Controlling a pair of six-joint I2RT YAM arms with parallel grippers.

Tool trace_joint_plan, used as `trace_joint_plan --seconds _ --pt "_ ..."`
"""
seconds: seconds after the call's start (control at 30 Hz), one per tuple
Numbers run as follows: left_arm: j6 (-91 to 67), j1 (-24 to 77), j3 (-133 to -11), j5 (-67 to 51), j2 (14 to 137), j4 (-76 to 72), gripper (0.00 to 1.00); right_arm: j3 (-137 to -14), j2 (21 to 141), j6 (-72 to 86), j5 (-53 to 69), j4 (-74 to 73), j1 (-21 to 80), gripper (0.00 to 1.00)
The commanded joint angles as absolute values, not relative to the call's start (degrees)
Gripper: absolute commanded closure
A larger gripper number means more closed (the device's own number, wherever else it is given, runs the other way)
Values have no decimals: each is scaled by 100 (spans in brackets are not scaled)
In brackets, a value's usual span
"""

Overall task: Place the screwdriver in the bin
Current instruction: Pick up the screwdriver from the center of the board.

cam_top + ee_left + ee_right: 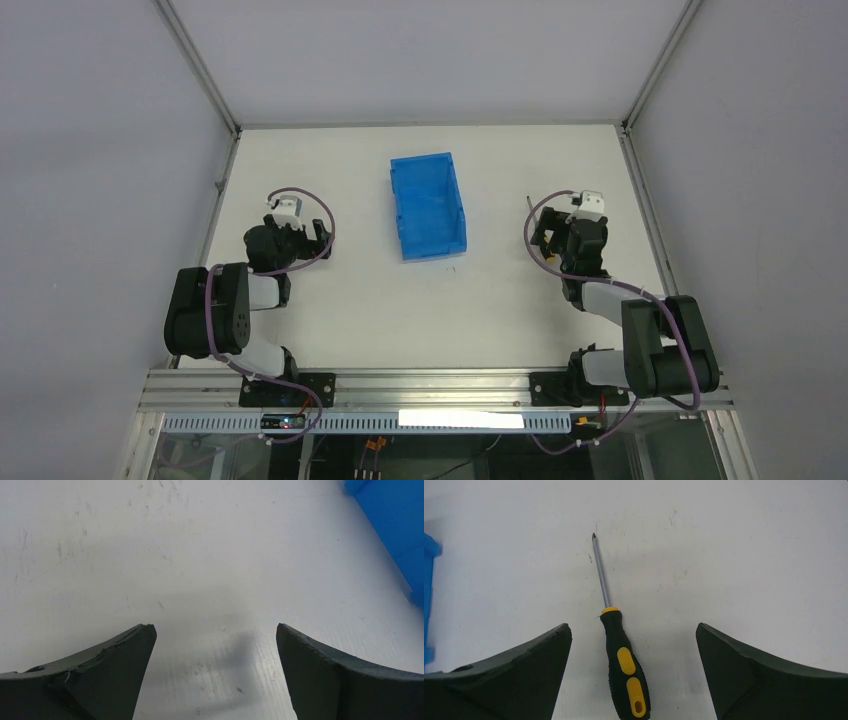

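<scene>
right claw (632, 627) spread wide open, low over the table (734, 555) — the screwdriver (624, 665) lies flat between its fingers (514, 675), nearer the left one, touching neither. handle end toward the wrist, shaft pointing ahead and slightly left, tip well past the fingertips. the bin (428, 205) sits off to this claw's left, well apart, only a blue edge showing in the wrist view. left claw (215, 627) also spread open over the table — bin ahead at its right.
</scene>
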State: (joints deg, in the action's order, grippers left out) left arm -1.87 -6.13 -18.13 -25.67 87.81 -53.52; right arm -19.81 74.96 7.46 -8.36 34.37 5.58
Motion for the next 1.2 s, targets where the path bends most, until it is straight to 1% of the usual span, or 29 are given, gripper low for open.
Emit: trace_joint_plan --seconds 0.0,0.17,0.4,0.53,0.63,0.93,1.17 --pt "-114 -687 -1841 -2682 8736 -5520 1 -2113 7441 903 -1108 3573 534 1" --pt "-114 -688 -1837 -2685 8736 -5521 1 -2233 7482 1022 -1331 3331 527 1" --pt "-114 -686 -1837 -2682 8736 -5521 1 -2683 7826 877 -990 2738 531 1" --pt "-114 -687 -1837 -2682 8736 -5520 1 -2715 7720 888 -1096 2635 535 1" --pt "-114 -692 -1837 -2681 8736 -5520 1 -2844 7498 865 -1138 2289 536 1" --pt "-114 -691 -1837 -2681 8736 -5520 1 -3972 6518 659 -1059 281 530 1" --pt "-114 -688 -1837 -2681 8732 -5515 1 -5285 6204 614 -1106 -1246 537 1"
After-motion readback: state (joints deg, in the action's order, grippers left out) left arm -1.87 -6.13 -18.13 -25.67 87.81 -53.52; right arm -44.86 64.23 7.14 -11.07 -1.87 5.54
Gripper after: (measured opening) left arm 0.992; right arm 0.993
